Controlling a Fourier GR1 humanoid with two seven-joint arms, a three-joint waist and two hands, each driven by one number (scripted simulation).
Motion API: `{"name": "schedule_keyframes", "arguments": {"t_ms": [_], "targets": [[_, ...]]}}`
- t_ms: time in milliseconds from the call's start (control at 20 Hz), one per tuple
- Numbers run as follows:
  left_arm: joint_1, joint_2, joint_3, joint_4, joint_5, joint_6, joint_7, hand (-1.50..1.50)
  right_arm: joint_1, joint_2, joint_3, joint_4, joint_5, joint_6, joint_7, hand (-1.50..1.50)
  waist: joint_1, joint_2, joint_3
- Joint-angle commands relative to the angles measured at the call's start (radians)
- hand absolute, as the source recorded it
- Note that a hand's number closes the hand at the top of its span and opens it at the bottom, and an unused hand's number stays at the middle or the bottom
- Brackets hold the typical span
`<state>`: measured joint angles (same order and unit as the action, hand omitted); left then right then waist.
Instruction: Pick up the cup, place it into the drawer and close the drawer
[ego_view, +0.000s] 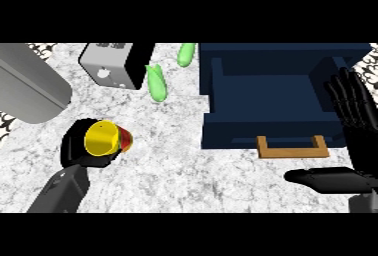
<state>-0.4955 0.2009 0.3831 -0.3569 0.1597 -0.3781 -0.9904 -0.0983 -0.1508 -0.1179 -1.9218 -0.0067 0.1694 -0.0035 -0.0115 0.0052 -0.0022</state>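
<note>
A yellow cup (103, 138) with a red outside sits roughly upright at the near left of the marble counter (184, 170), the left hand (83, 145) curled around it. To the right, the dark blue drawer (273, 107) stands pulled open, its wooden handle (292, 148) facing near. The right hand (356, 145) rests beside it at the right edge, fingers straight and spread.

The cup (107, 138) sits in the left hand (83, 147), left of the open drawer (269, 107).
</note>
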Motion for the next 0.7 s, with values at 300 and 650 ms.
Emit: {"name": "schedule_keyframes", "arguments": {"t_ms": [300, 650], "targets": [[-0.038, -0.073, -0.093, -0.239, -0.006, -0.052, 0.006, 1.50, 0.022, -0.013, -0.032, -0.012, -0.030, 0.015, 0.006, -1.50, 0.018, -0.012, 0.003], [-0.124, -0.124, -0.158, -0.550, 0.007, 0.139, 0.276, 1.50, 0.077, -0.018, -0.056, 0.003, -0.023, 0.024, -0.050, -1.50, 0.026, -0.016, 0.004]]}}
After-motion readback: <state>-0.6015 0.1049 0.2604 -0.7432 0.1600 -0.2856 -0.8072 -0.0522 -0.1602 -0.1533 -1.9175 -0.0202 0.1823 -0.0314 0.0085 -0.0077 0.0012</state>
